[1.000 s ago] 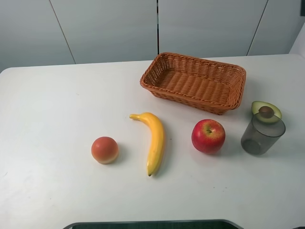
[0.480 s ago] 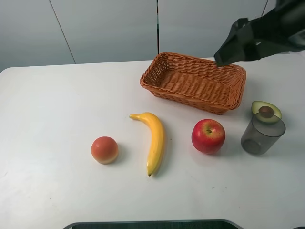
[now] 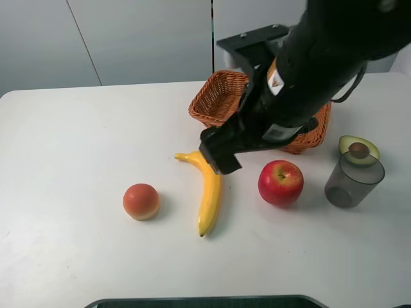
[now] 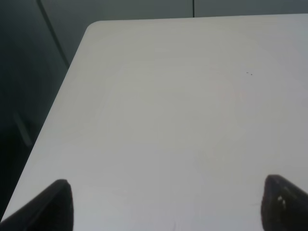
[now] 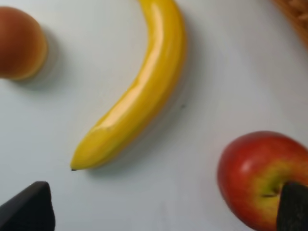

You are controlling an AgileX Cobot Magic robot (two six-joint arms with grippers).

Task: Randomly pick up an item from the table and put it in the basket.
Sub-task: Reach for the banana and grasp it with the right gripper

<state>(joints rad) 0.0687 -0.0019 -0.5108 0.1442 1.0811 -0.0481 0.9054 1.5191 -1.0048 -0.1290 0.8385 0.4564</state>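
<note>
The right gripper (image 5: 159, 211), fingers wide, is hovering over the banana (image 3: 209, 192), the apple (image 3: 280, 183) lying near it. The left gripper (image 4: 166, 211), equally wide, is hanging above a corner of the table (image 4: 183, 120).

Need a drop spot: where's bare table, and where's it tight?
Free: table left of the round fruit and basket; near strip in front of banana and apple. Crowded: right side: apple, grey cup, avocado half, basket; right gripper hangs over the banana.
</note>
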